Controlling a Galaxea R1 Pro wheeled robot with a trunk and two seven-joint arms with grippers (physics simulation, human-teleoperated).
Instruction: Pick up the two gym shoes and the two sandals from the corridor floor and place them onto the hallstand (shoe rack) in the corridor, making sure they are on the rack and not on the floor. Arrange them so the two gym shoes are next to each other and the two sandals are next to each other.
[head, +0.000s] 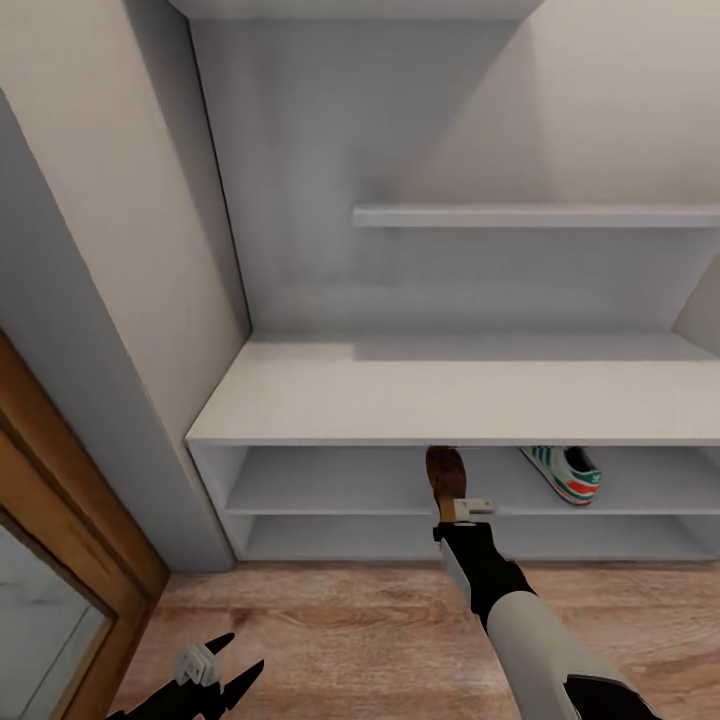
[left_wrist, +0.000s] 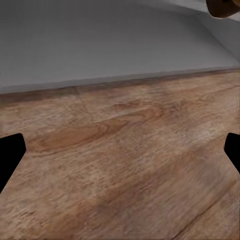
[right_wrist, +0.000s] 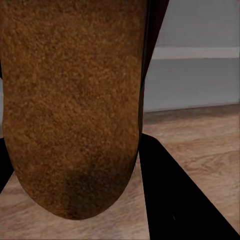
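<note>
The grey hallstand (head: 400, 400) stands ahead, a low bench with two open shelves under it. One gym shoe (head: 565, 473), white with green stripes, lies on the upper shelf at the right. My right gripper (head: 465, 510) is shut on a brown sandal (head: 446, 478), holding its toe end at the mouth of that upper shelf, left of the shoe. In the right wrist view the sandal (right_wrist: 75, 100) hangs close, with a dark finger (right_wrist: 170, 200) on each side of it. My left gripper (head: 238, 655) hovers low over the corridor floor (head: 350, 630), open and empty (left_wrist: 120, 155).
A wood-framed mirrored door (head: 60, 520) runs along the left. A floating grey shelf (head: 540, 215) hangs above the bench at the right. The grey side wall (head: 150, 300) closes the hallstand's left end. The lower shelf (head: 340, 540) is bare where it shows.
</note>
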